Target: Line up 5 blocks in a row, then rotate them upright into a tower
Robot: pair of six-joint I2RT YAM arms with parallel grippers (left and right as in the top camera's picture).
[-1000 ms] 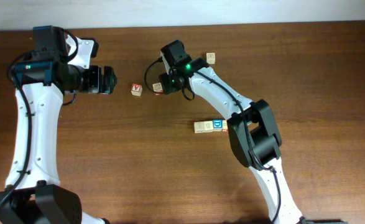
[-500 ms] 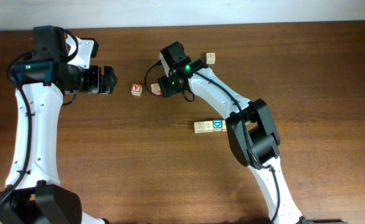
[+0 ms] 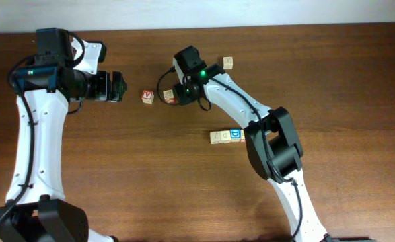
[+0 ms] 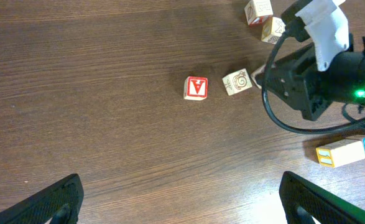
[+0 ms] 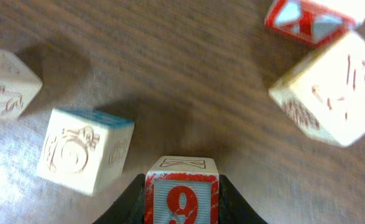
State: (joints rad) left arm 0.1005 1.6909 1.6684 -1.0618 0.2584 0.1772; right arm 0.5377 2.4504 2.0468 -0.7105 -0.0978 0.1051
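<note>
The red "9" block (image 5: 182, 202) sits clamped between the fingers of the right end effector (image 5: 181, 185), its numeral facing the wrist camera and its base on the bench (image 3: 116, 175). Ahead of those fingers to the left stands a blue-edged block (image 5: 83, 149) with an engraved picture; ahead to the right lies a pale tilted block (image 5: 331, 93). The blue "D" block (image 3: 235, 135) lies in a short row well behind this end effector. The left end effector (image 3: 116, 86) hangs wide open and empty, apart from the red "V" cube (image 3: 147, 97).
</note>
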